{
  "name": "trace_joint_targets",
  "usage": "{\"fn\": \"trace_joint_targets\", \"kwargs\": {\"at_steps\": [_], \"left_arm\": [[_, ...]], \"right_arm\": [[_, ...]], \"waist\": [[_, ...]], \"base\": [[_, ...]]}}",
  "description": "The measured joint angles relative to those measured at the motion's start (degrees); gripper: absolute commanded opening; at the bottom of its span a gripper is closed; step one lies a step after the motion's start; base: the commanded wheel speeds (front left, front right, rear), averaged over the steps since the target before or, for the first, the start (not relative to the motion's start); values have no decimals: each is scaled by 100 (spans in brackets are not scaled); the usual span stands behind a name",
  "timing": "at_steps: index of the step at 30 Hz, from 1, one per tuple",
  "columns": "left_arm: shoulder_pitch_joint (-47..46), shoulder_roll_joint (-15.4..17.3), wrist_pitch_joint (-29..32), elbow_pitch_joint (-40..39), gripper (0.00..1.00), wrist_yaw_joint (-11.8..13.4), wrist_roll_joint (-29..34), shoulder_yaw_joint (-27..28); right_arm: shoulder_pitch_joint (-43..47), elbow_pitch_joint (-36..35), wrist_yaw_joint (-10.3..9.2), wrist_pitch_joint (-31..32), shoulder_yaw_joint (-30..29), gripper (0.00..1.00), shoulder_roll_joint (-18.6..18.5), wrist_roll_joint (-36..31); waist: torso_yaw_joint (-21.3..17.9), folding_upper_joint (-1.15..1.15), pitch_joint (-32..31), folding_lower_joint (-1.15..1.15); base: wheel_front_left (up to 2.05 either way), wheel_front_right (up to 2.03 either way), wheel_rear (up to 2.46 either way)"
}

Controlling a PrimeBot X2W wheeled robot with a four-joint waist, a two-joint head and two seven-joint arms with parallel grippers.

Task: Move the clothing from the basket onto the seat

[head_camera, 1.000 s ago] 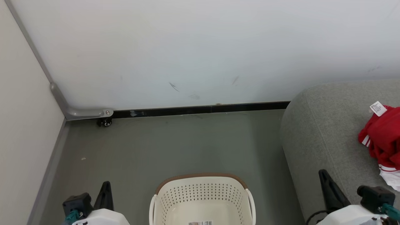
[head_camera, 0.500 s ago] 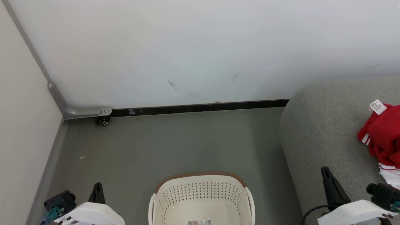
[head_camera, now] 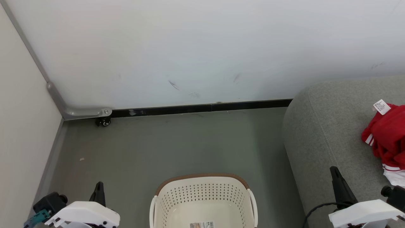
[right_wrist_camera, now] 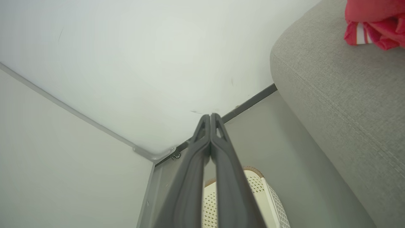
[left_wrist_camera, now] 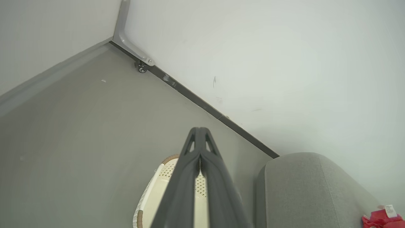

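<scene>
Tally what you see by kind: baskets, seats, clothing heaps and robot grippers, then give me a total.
Basket: 1
Seat: 1
Red clothing heap, on the seat: 1
Grippers: 2 (left gripper, right gripper)
Total: 5

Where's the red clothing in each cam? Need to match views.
Head view: clothing at the right edge, mid-height, lying on the seat.
Left wrist view: clothing in the bottom right corner, on the seat.
Right wrist view: clothing in the top right corner, on the seat.
Shared landmark: the small black caster at the wall corner.
</scene>
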Motion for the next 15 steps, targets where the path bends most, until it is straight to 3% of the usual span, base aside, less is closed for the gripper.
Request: {"fn": "trace_joint_targets", "kwargs": {"at_steps": [15], "left_arm": [[-8, -27, 298, -171, 0, -335, -1321, 214]], "right_arm": [[-219, 46, -1, 104, -40, 0, -1, 1391]], "waist": [[-25, 0, 60, -17]], "base": [[0, 0, 0]]}}
